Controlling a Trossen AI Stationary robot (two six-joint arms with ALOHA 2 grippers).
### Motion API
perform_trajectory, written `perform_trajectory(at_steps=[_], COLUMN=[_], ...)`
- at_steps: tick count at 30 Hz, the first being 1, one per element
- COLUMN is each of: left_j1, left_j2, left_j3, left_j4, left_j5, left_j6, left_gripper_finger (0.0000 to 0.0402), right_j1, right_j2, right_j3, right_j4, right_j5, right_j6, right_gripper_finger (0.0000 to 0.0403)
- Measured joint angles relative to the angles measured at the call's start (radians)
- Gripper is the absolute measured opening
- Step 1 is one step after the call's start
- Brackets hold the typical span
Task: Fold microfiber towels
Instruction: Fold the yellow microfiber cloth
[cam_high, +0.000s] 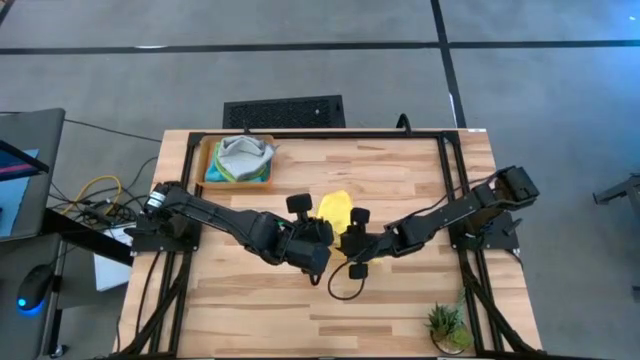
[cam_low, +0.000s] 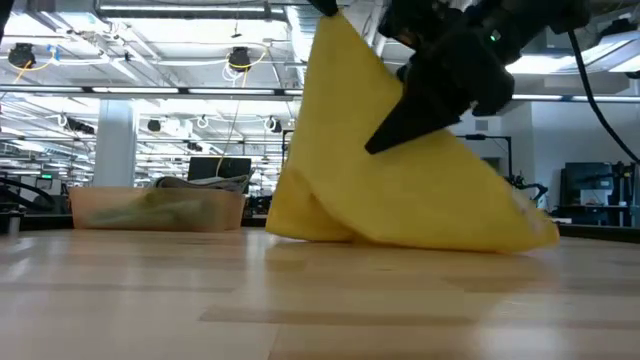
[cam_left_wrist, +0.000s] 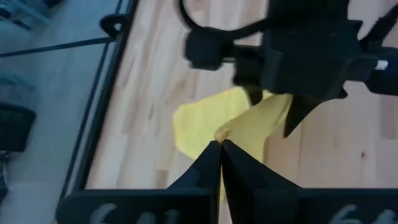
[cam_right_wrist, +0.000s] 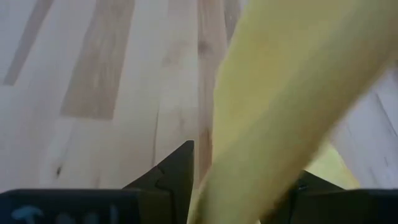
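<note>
2 robot claws lift a yellow microfiber towel (cam_high: 337, 210) above the middle of the wooden worktop (cam_high: 400, 170).
Left claw (cam_left_wrist: 219, 144) is pressed together, pinching 1 corner; right claw (cam_right_wrist: 242, 180) is spread around a thick fold. Risk — the small corner pinch could slip, dropping the towel and undoing the fold.

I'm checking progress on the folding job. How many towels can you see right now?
3 that I can tell apart: the yellow towel lifted mid-table between both grippers, plus a grey towel lying on a turquoise towel in the orange bin. More may be hidden underneath.
</note>
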Motion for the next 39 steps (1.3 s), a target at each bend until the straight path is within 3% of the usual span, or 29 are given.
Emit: perform_trajectory(at_steps=[12,18,22,28,35,39], left_j1=[0.002,0.004,0.009,0.03,0.097,0.174], left_j2=[-0.004,-0.005,-0.005,-0.005,-0.004,-0.003], left_j3=[0.181,0.205,0.205,0.202,0.202,0.202], left_j4=[-0.273,-0.334,-0.34,-0.369,-0.445,-0.444], left_j5=[-0.063,-0.077,-0.069,-0.064,-0.049,-0.055], left_j6=[-0.031,-0.064,-0.065,-0.096,-0.115,-0.044], left_gripper_finger=[0.0,0.0,0.0,0.0,0.0,0.0], right_j1=[0.047,0.079,0.089,0.089,0.038,-0.032], right_j2=[-0.013,-0.022,-0.022,-0.024,-0.13,-0.239], right_j3=[0.0,-0.001,0.009,0.015,0.015,0.016], right_j4=[-0.248,-0.342,-0.359,-0.432,-0.632,-0.715], right_j5=[0.032,0.119,0.138,0.185,0.332,0.402], right_j6=[0.092,0.141,0.142,0.142,0.195,0.184], right_gripper_finger=[0.0161,0.0158,0.0124,0.0014,0.0006,0.0007])
